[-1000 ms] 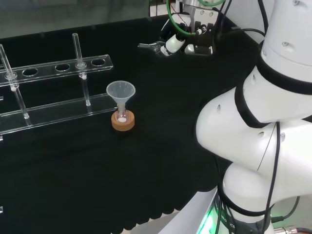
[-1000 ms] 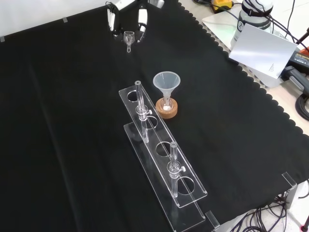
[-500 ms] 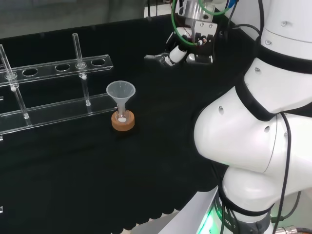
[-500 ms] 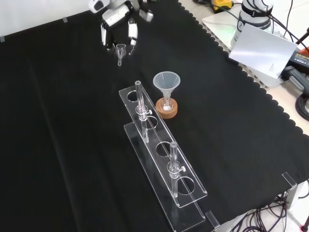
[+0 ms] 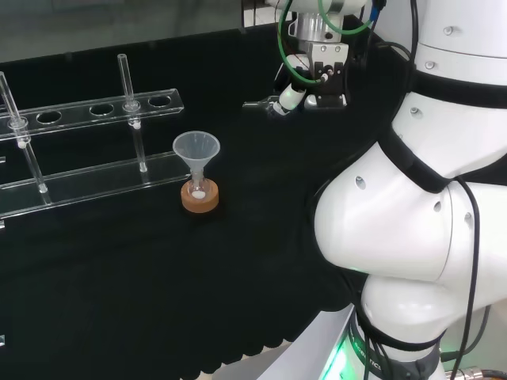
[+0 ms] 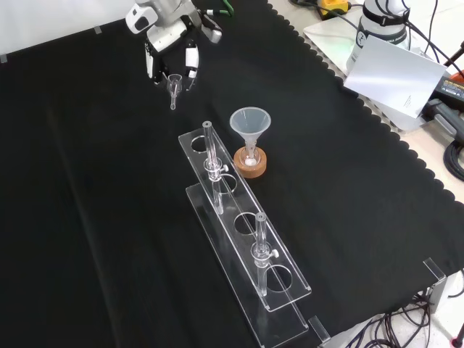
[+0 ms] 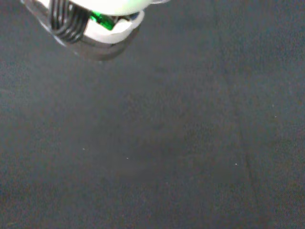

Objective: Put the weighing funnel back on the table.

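The weighing funnel (image 6: 174, 88), a small clear scoop with a short stem, is held on its side, stem towards the front, between the fingertips of the hand (image 6: 168, 56) near the top of the front view. The hand's fingers pinch it from both sides, a little above the black cloth (image 6: 87, 181). In the head view the hand (image 5: 289, 96) reaches left from the white arm, with the clear weighing funnel (image 5: 257, 104) at its fingertips. The wrist view looks down on bare black cloth (image 7: 167, 157) with a blurred white part of the hand (image 7: 102, 24).
The big funnel (image 6: 250, 125) stands in a small flask on a cork ring (image 6: 250, 162), right of and nearer than the hand in the front view. A clear tube rack (image 6: 243, 239) with two upright tubes runs towards the front. Boxes and cables lie off the cloth's right edge.
The hand has carried the weighing funnel leftwards and nearer in the front view, lower towards the cloth. It still pinches the funnel. The big funnel and rack have not moved.
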You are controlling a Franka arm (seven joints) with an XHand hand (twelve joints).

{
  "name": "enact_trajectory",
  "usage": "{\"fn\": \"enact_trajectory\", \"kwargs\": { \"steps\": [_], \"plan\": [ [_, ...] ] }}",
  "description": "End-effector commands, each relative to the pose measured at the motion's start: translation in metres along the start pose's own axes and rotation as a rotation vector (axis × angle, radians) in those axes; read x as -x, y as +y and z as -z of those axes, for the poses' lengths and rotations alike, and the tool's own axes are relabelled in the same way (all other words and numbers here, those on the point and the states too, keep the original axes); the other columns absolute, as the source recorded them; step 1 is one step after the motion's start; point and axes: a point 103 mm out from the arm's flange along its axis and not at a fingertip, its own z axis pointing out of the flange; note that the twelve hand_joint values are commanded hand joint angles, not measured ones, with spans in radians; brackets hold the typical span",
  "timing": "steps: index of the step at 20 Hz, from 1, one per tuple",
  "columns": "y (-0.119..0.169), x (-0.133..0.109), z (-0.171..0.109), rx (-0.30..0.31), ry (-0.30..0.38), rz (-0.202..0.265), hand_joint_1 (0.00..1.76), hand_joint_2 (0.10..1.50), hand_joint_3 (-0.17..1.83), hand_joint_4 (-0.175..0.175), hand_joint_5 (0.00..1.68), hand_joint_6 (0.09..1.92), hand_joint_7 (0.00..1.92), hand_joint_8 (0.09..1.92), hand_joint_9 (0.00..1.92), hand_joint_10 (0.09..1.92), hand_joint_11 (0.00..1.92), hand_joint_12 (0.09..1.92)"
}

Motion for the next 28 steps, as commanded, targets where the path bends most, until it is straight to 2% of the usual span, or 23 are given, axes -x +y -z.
{"fn": "enact_trajectory", "kwargs": {
  "steps": [1,10,18,28],
  "plan": [
    [0.011,0.007,-0.012,-0.029,-0.045,-0.029,1.09,0.71,0.66,0.175,1.15,0.88,1.03,0.55,1.36,0.09,1.04,0.92],
    [0.027,0.014,-0.034,-0.068,-0.064,-0.035,1.09,0.71,0.67,0.175,1.15,0.88,1.03,0.55,1.36,0.09,1.04,0.93],
    [0.043,0.022,-0.059,-0.097,-0.028,-0.045,1.09,0.71,0.66,0.175,1.15,0.88,1.03,0.55,1.36,0.09,1.04,0.93],
    [0.059,0.019,-0.076,-0.105,-0.02,-0.06,1.09,0.71,0.66,0.175,1.15,0.89,1.03,0.55,1.36,0.09,1.04,0.93]
  ]
}}
